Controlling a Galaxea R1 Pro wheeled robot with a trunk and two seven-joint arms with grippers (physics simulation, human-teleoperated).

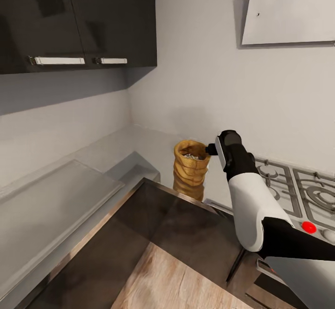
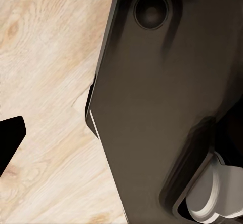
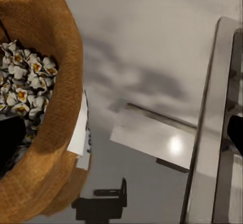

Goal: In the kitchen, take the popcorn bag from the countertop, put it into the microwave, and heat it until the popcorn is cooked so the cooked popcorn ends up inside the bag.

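The popcorn bag [image 1: 190,168] is showing tan-brown woven cloth creased in horizontal folds, and the popcorn [image 3: 23,84] inside is looking pale whitish-grey with small yellow-orange flecks. The bench [image 1: 149,144] is reading as smooth light grey. The wall cabinets [image 1: 77,18] are gleaming dark and glossy, with pale steel handles [image 1: 59,60]. The right arm [image 1: 249,202] is showing white and black. A red spot, possibly a knob [image 1: 308,226], is glowing on the grey gas hob [image 1: 298,188].

Pale grey walls [image 1: 200,76], dark glossy wall cabinets [image 1: 79,16], white hood [image 1: 291,9].
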